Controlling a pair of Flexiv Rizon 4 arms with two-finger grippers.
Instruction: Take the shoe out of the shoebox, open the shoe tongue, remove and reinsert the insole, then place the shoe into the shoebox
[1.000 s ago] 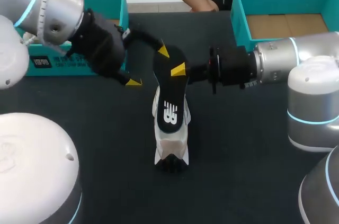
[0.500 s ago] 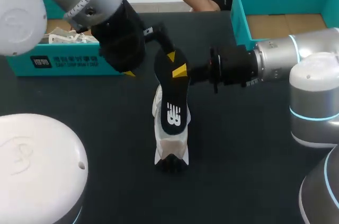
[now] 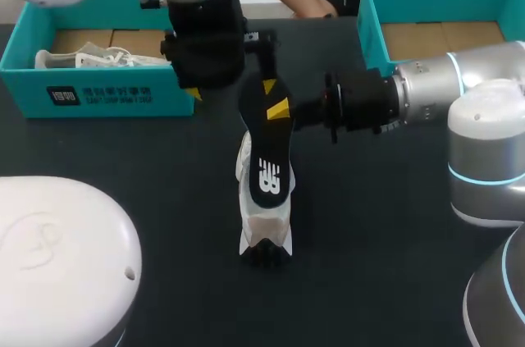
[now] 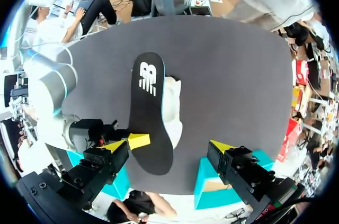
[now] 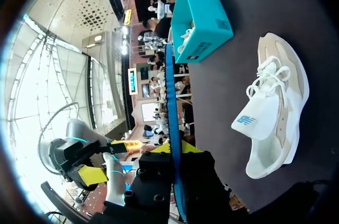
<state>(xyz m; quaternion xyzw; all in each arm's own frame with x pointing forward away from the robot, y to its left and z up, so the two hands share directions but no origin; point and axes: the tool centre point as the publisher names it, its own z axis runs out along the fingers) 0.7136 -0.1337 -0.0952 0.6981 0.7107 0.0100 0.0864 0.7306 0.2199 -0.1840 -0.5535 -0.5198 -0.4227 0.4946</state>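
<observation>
A black insole [image 3: 267, 154] with a white logo is held in the air over the white and beige shoe [image 3: 264, 236], which stands mid-table. My right gripper [image 3: 279, 109] is shut on the insole's far end. In the right wrist view the insole [image 5: 170, 102] shows edge-on between the shut fingers of that gripper [image 5: 175, 150], and the shoe [image 5: 275, 102] lies beside it with its tongue pulled up. My left gripper [image 3: 230, 89] hangs open above the insole's held end. In its own view the left gripper [image 4: 168, 146] straddles the insole [image 4: 148, 113] end without touching it.
A teal shoebox [image 3: 107, 97] at the back left holds another white shoe [image 3: 90, 58]. A second teal shoebox [image 3: 373, 31] stands at the back right, showing only its cardboard floor. A person's hand [image 3: 318, 7] rests at the table's far edge.
My left arm has swung right and toward the back, bringing its open gripper in above the insole's held end. The right arm, insole and shoe have stayed still.
</observation>
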